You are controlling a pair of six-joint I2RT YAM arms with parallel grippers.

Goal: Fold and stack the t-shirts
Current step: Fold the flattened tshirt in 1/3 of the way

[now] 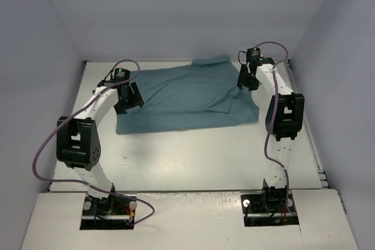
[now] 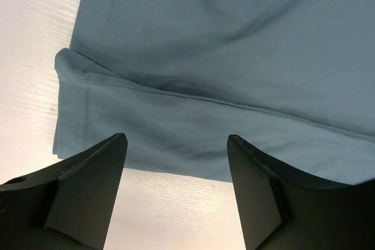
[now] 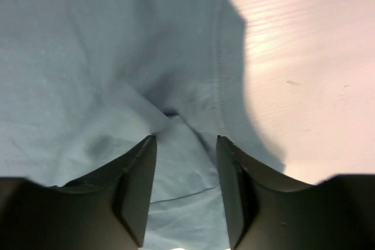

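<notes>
T-shirt [image 1: 187, 98] on white table [image 1: 193, 156], pale bluish walls [image 1: 176, 10] around.

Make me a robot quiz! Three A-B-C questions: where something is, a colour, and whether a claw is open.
1. Where is the t-shirt?
A. Lying on the table.
B. Hanging from a gripper.
C. On the floor.

2. What colour is it?
A. Red.
B. Teal.
C. Yellow.

3. How is the left gripper?
A. Shut on the cloth.
B. Shut on nothing.
C. Open above the cloth.

Answers: 1 A, it lies on the tabletop; 2 B, every view shows blue-green cloth; 3 C, its fingers stand wide apart over the shirt's edge.
</notes>
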